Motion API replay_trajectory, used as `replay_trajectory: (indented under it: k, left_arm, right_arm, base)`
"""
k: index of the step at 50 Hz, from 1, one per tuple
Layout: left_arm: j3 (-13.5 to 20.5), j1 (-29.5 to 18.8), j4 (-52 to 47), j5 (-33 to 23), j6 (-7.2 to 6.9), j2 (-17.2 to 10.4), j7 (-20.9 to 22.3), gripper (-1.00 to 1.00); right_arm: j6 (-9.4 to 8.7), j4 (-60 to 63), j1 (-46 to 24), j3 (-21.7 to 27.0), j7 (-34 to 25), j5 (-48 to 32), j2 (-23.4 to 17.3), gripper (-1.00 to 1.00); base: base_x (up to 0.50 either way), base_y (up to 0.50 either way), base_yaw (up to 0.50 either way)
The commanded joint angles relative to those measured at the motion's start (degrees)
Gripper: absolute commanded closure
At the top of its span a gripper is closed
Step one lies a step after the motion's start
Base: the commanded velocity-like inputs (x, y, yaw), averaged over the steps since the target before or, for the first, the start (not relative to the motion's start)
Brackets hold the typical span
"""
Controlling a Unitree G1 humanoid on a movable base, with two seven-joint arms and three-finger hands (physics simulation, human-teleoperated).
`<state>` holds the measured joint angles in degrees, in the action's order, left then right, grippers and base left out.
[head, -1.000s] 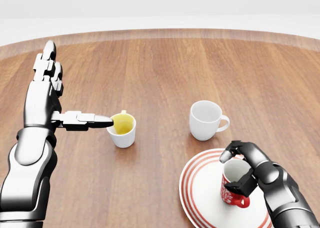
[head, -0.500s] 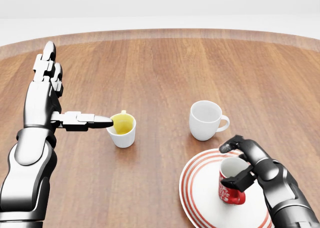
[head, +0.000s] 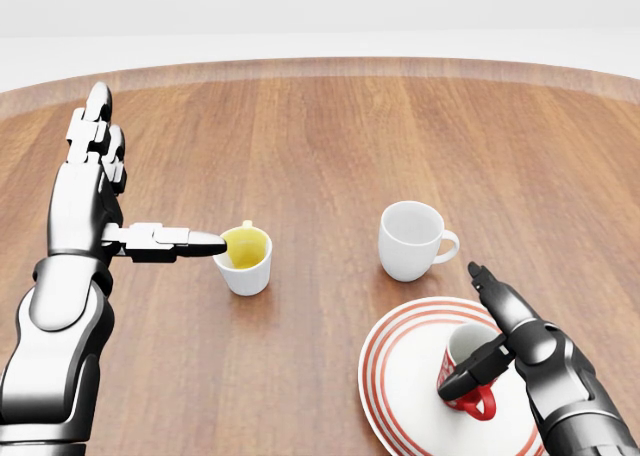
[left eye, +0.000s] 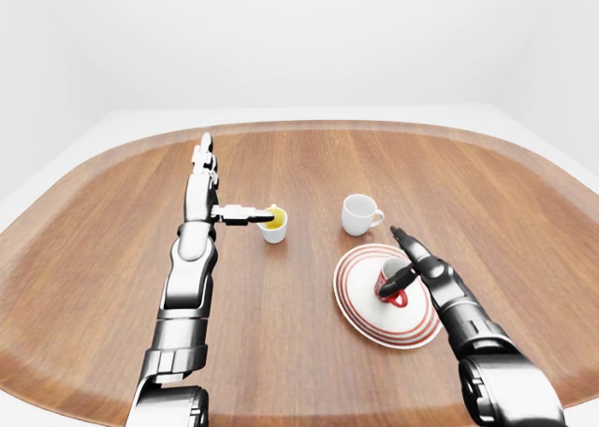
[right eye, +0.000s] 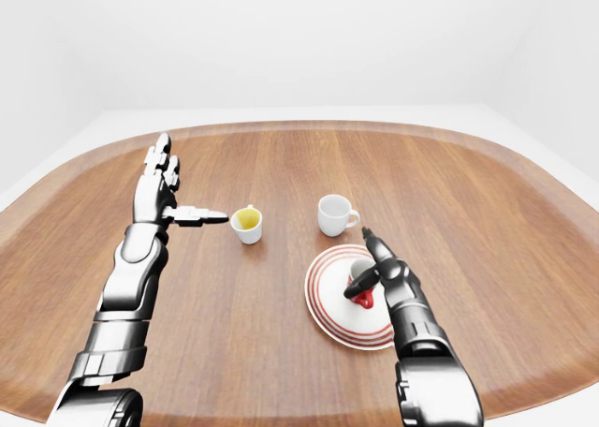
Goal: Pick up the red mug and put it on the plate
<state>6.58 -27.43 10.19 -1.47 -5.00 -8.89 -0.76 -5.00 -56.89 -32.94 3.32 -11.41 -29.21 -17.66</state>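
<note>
The red mug [head: 467,344], white inside, rests on the red-ringed white plate [head: 405,376] at the lower right of the head view, its handle toward the bottom edge. My right hand [head: 460,329] is open beside it. Its fingers [head: 490,291] point up and to the left past the rim, and its thumb [head: 470,374] lies across the mug's side without closing on it. At the left, my left hand [head: 158,168] is open and flat, with its thumb reaching toward a yellow-filled cup.
A small white cup with yellow inside [head: 245,259] stands left of centre on the wooden table [head: 320,146]. A white mug [head: 412,238] stands just above the plate. The table's rounded far edge runs across the top.
My right hand's fingers have uncurled from over the red mug's rim and now stand straight. The mug stays on the plate. The left arm has not moved.
</note>
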Motion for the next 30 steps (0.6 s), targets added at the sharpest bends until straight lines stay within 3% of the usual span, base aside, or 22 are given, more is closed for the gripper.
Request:
replay_trajectory:
  k: [1, 13, 23, 30]
  left_arm:
    - [-0.1, 0.0, -0.2, -0.1, 0.00, 0.0, 0.0, -1.00]
    - [0.0, -0.2, -0.5, -0.2, 0.00, -0.1, 0.1, -1.00]
    - [0.0, -0.2, -3.1, -0.2, 0.00, -0.1, 0.3, -1.00]
    - [0.1, -0.3, -5.1, -0.3, 0.00, -0.1, 0.5, -1.00]
  right_arm:
    - [0.00, 1.5, 0.5, -0.1, -0.4, -0.4, 0.1, -1.00]
    - [0.00, 12.4, 2.2, 0.5, -4.3, -1.9, 0.1, -1.00]
    - [0.00, 36.7, 4.0, 2.5, -15.8, -6.5, -1.1, -1.00]
    - [0.00, 44.8, 1.9, 4.3, -21.6, -8.7, -2.9, -1.00]
  base:
    - [0.00, 0.00, 0.00]
    - [0.00, 0.00, 0.00]
    - [0.00, 0.00, 0.00]
    - [0.00, 0.00, 0.00]
